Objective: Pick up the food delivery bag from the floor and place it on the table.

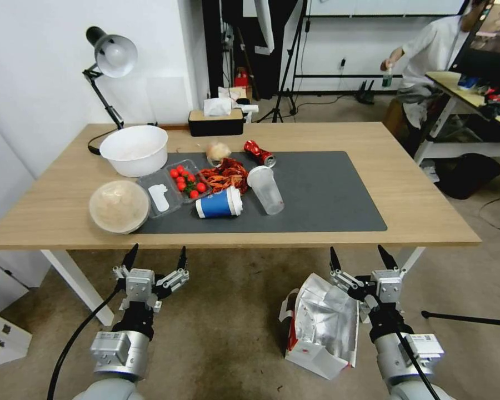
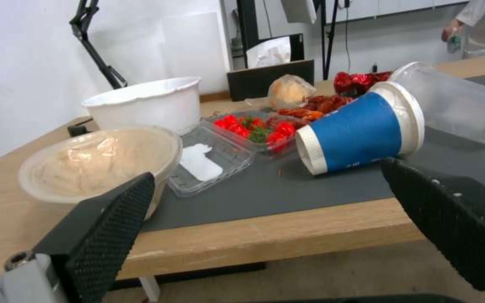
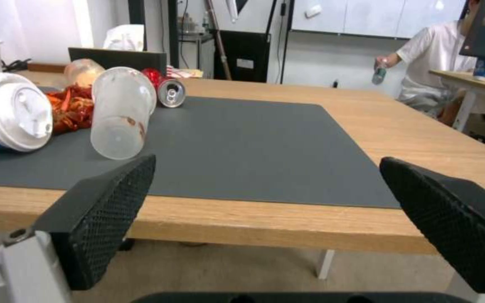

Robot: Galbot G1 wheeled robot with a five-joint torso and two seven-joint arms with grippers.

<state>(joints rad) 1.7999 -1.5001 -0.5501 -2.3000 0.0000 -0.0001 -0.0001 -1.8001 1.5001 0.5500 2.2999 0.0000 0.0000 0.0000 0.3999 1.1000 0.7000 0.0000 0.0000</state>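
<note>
The table [image 1: 416,194] is the largest thing before me, one long light-wood top with one dark grey mat [image 1: 316,194] on it; its far right leg I see only in part, and the space under it is mostly hidden from my head view. The floor [image 1: 222,322] below is brownish and stained. On this floor, just before the table edge and on my right side, lies the one food delivery bag [image 1: 322,328], tipped over with its silver lining open toward me; its far corner is covered by my right arm, and I can make out only one white loop handle at its left edge. On the table I count two bowls, one white bowl [image 1: 134,150] and one covered bowl [image 1: 119,206], one clear tray of tomatoes [image 1: 178,186], one blue paper cup [image 1: 219,203] on its side, one clear plastic cup [image 1: 266,190] also on its side, and one red can [image 1: 259,153]. My left gripper [image 1: 156,259] hangs above the floor before the table edge, fingers spread wide, holding nothing. My right gripper [image 1: 359,258] is just beside the bag's upper edge, fingers also spread wide; whether it touches the bag I cannot tell.
</note>
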